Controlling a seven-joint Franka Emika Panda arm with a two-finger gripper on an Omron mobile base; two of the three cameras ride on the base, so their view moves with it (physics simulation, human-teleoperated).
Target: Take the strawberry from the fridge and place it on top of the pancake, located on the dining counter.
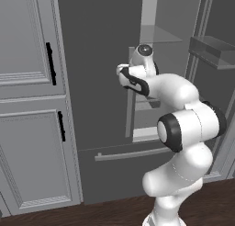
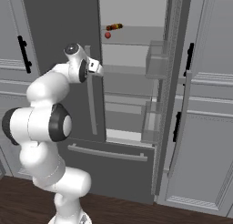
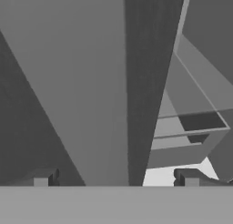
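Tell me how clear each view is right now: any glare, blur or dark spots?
Right base view: even light, strawberry sharp though tiny. Left base view: flat grey, glass door bin faintly see-through. Hand view: dim, steeply tilted, no glare; hand open by the fridge.

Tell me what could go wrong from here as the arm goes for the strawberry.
1. The claw sits right at the left door's pale handle; swinging toward the opening could clip it.
2. The strawberry lies high on a shelf beside a red-and-orange item; the claw might knock or grab the wrong one.
3. The right door carries bins that narrow the opening, so the elbow may brush them.
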